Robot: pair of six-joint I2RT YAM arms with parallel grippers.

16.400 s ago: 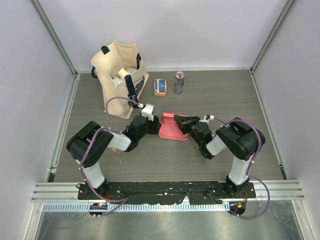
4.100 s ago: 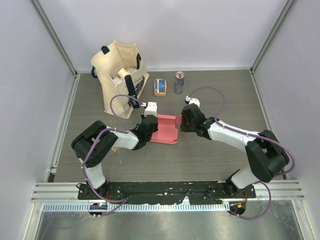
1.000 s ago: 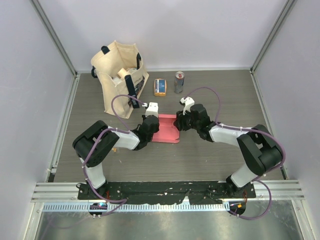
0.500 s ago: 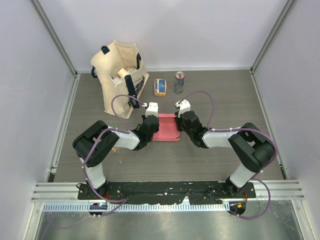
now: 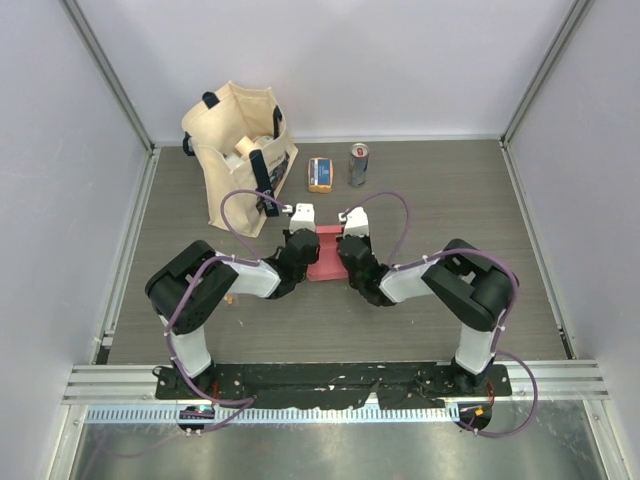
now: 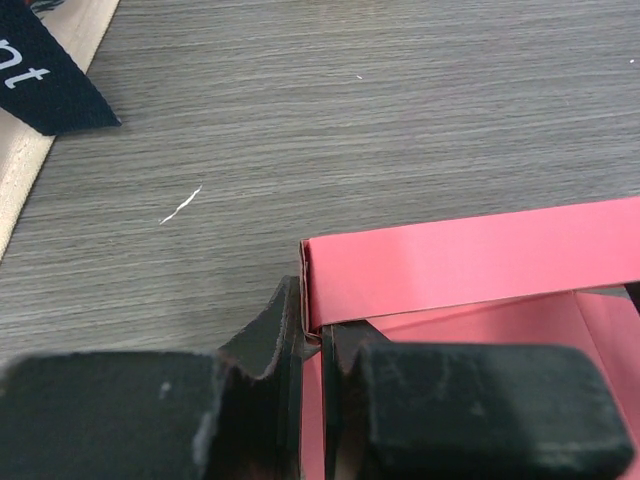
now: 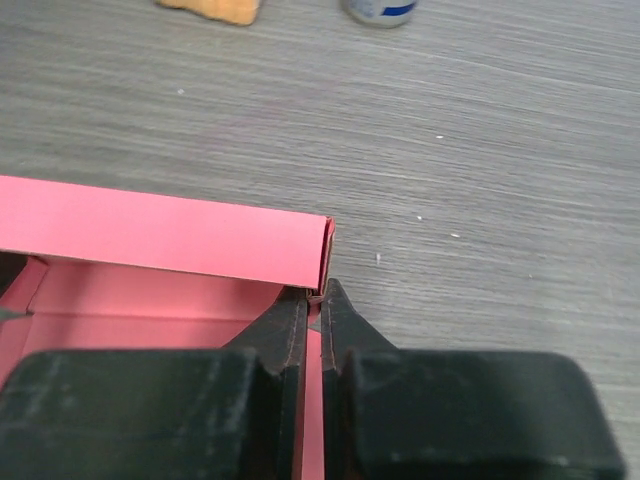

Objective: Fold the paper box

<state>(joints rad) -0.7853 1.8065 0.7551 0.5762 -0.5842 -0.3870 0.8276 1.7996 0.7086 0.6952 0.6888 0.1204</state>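
on the grey wood-grain tabletop, hemmed by pale walls, the paper box sat mid-surface, the left claw and right claw each clenched on an opposite side wall.

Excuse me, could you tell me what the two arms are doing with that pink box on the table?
Both arms are folding the paper box, which lies open between them. The left end effector is pinched shut on its left wall, the right end effector on its right wall, each near a far corner. The far wall stands upright. The tote bag, packet and can sit behind, untouched.
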